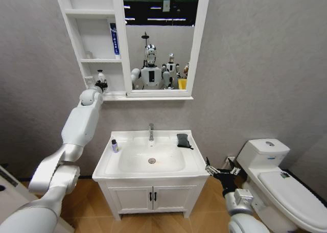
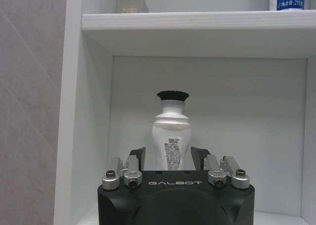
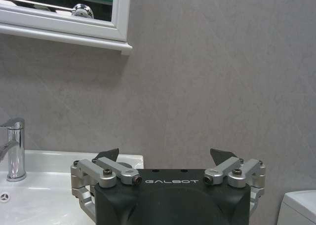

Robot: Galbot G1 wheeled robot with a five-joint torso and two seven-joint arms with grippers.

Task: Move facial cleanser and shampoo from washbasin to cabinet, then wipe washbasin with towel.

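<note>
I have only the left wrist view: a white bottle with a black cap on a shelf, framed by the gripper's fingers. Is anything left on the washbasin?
Observer: Yes. In the head view a small bottle with a dark cap stands on the left rim of the washbasin.
Operator: And the towel?
Observer: The towel lies on the back right rim, to the right of the faucet, with no gripper on it.
Operator: Where is the other arm?
Observer: The right gripper hangs open and low, off the washbasin's front right corner, holding nothing. The left gripper is up at the lowest shelf of the cabinet.
</note>
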